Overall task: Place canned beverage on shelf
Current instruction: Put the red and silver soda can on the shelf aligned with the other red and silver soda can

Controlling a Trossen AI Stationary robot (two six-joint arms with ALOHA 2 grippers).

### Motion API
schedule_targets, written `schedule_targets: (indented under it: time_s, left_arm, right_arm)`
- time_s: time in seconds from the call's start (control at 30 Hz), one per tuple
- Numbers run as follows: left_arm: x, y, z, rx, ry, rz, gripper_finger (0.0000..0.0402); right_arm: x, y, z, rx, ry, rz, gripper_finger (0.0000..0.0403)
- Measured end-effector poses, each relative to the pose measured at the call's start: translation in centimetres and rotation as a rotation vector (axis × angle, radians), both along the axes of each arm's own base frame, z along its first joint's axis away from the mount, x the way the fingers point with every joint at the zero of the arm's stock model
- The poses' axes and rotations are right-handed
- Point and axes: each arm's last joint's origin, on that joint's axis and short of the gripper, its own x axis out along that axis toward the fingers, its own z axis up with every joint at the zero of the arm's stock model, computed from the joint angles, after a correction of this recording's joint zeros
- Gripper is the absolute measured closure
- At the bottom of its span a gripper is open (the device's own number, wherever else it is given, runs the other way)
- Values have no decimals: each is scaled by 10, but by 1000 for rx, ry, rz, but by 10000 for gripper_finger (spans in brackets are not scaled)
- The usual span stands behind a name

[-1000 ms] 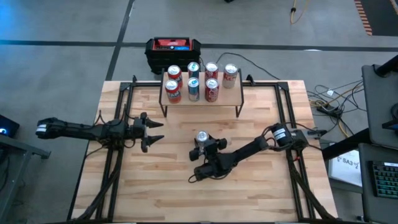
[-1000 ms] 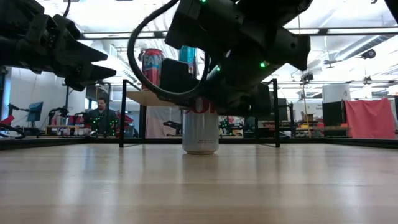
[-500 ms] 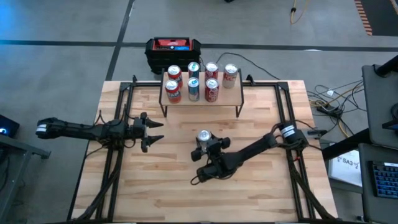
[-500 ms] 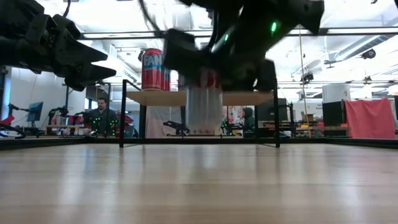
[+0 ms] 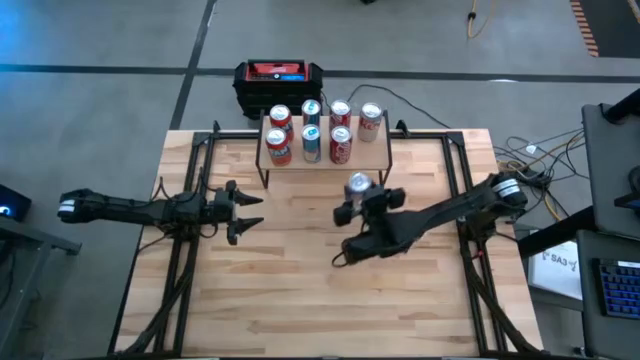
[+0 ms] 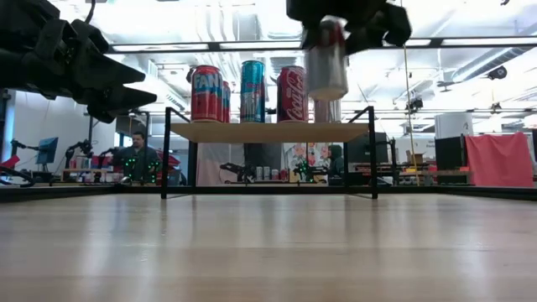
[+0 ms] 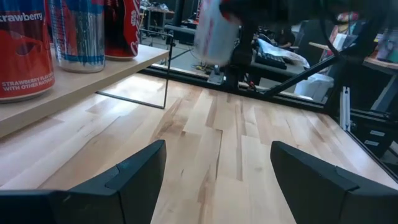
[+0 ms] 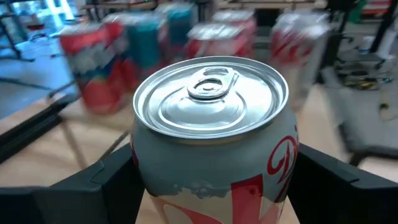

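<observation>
My right gripper [image 5: 363, 198] is shut on a silver-and-red can [image 5: 358, 185], held high above the table in front of the shelf [image 5: 375, 155]; the can also shows in the low view [image 6: 326, 63] and the right wrist view [image 8: 211, 137]. The shelf has a light wooden top on thin black legs and bears several cans [image 5: 312, 130], red, blue and silver. My left gripper [image 5: 250, 210] is open and empty, above the table's left part. My right gripper pinches the can's side wall [image 8: 146, 180] between its two fingers, one on each side, just below the top rim. The fingers come level from the table's near right. The can stands upright, tab up, lifted clear of the table, above the shelf top's height.
A black-and-red box [image 5: 279, 78] stands on the floor behind the table's far edge. Black frame rails [image 5: 185, 250] run along the table's left and right sides. The shelf's right near part [image 5: 370, 150] is bare. People and benches show in the room behind.
My right gripper has lifted the can off the table, from standing on the board to above shelf height, and carried it toward the table's far right, nearer the shelf. The can has stayed upright. My left arm has kept still.
</observation>
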Motion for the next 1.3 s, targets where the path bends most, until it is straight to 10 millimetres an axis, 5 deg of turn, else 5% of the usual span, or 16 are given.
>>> schedule_targets:
  time_s: [0.33,0.73,1.3]
  left_arm:
    - [0,0,0,0,0,0,127]
    - [0,0,0,0,0,0,127]
    - [0,0,0,0,0,0,127]
  right_arm:
    - [-31,-44,29,-19,37,-126,106]
    - [-41,-74,-5,-101,-53,-274,106]
    - [-17,-108,-4,-56,25,-293,96]
